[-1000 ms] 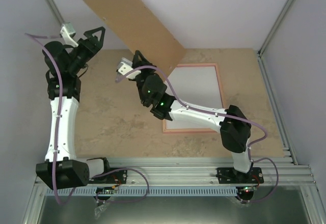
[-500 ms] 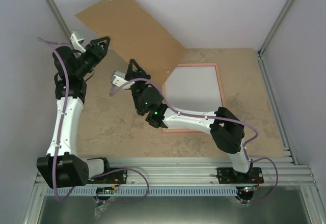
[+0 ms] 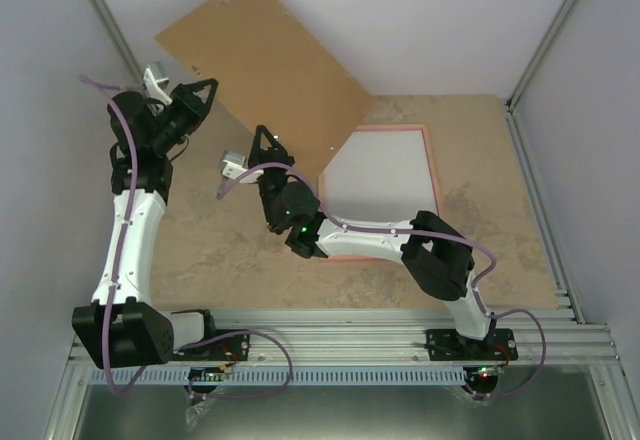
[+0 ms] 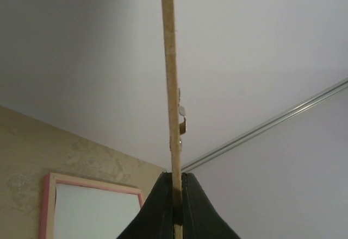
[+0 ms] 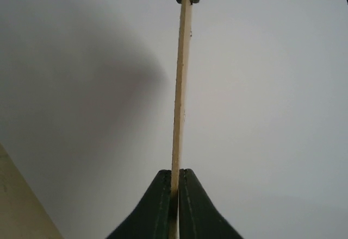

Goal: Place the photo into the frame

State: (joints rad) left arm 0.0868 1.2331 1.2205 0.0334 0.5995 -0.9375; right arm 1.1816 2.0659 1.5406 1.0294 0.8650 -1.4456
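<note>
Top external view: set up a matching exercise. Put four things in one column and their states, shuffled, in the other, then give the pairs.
1. backing board
2. frame
3. left end effector
4. right end effector

A. pink, lying flat on the table
B. shut on the board's edge, farther from the frame
C. brown, held raised by both arms
D. shut on the board's edge, nearer the frame

Pairs: 1-C, 2-A, 3-B, 4-D
</note>
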